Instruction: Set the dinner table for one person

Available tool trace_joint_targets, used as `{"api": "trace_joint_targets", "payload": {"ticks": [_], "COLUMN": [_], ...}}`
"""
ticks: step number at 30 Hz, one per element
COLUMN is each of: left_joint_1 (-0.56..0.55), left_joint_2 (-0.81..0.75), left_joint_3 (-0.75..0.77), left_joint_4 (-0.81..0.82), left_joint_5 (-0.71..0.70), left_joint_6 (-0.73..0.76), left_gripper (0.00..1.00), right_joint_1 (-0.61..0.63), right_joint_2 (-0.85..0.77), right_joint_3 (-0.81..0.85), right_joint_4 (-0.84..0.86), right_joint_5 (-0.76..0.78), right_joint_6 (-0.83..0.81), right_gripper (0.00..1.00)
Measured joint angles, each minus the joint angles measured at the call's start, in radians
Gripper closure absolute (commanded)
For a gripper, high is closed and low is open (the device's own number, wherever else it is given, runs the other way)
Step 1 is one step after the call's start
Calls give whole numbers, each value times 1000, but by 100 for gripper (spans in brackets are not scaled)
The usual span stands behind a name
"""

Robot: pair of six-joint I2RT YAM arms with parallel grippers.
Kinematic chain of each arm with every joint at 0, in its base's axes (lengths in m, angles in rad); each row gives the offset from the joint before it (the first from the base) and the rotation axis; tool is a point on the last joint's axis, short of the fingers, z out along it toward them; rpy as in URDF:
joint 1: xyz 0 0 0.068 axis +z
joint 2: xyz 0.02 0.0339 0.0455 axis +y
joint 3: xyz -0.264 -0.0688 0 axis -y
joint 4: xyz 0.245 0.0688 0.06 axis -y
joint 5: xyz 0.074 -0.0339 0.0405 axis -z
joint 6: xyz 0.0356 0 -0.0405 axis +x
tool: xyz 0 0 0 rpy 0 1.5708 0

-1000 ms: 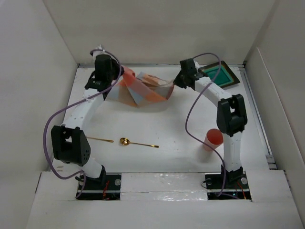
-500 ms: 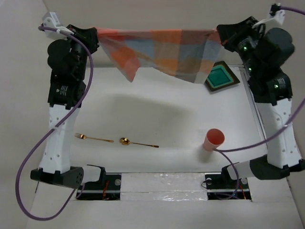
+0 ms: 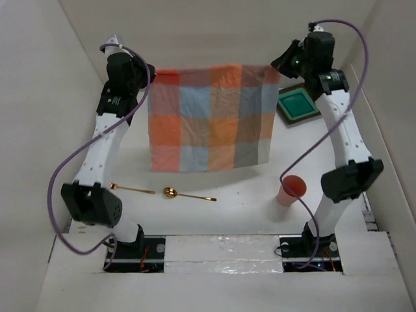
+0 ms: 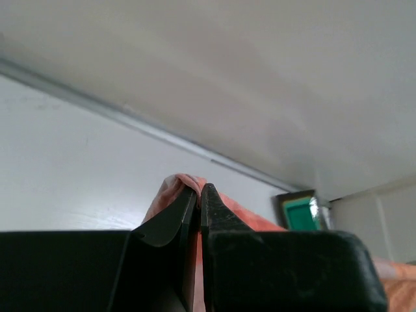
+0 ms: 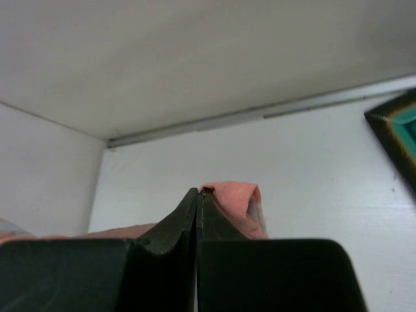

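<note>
Top external view: nearest the arm bases lies the white table [image 3: 240, 211], which fills the floor of the white-walled enclosure. On it, a short way in front of the bases, a gold spoon [image 3: 171, 192] lies with its bowl to the left and its handle running right. A gold fork [image 3: 132, 189] lies just left of the spoon, in line with it. An orange cup [image 3: 291, 189] stands upright to the right, near the right arm's lower link and well apart from the spoon.

Beyond the cutlery, a checked cloth [image 3: 208, 117] of orange, grey and pale blue squares hangs spread flat between the 2 raised arms. Its lower edge appears just beyond the spoon; whether it touches the table cannot be told. The left gripper [image 3: 149, 73] pinches the top left corner and the right gripper [image 3: 278, 65] pinches the top right corner.

At the far right, behind the cloth, a square green dish [image 3: 298, 104] with a dark rim lies on the table.

Left wrist view: the left gripper [image 4: 198, 195] has its jaws pressed together on a fold of cloth [image 4: 170, 190], with the dish [image 4: 299, 212] beyond.

Right wrist view: the right gripper [image 5: 197, 196] is likewise closed tight on a bunched corner of cloth [image 5: 235, 201], with the dish [image 5: 402, 133] at the right edge.
</note>
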Motion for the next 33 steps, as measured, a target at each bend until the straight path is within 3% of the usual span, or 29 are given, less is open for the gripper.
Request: {"api": "trace_joint_targets", "payload": {"ticks": [7,12,14,18,21,27,33], "left_joint_1": [116,152,150,145,149,150,150], "left_joint_2": [357,333,240,8,-92,-79,-11], "left_joint_3": [296,360,265,-68,-311,-743,-907], "left_joint_4": [-110,-89,-41,87,163,215,214], "left_joint_5": [156,231,252,301,327,348,354], "left_joint_6": [-70,-110,-117,-123,-130,-137,-117], "left_gripper": [100,100,100,100,100,100,100], "right_joint_1": [-6,-33,-40,-50,-57,-61,-42], "right_joint_2": [387,320,208,-20,-106,-106,-89], "right_joint_3": [447,406,248,-138,-375,-738,-895], "right_joint_4": [-131,-96,-46,62,137,185,163], "right_joint_5": [-43,-95,-105,-131,-160,-178,-152], "right_joint_6": [24,56,55,53,53,38,7], "right_gripper": [100,100,100,100,100,100,100]}}
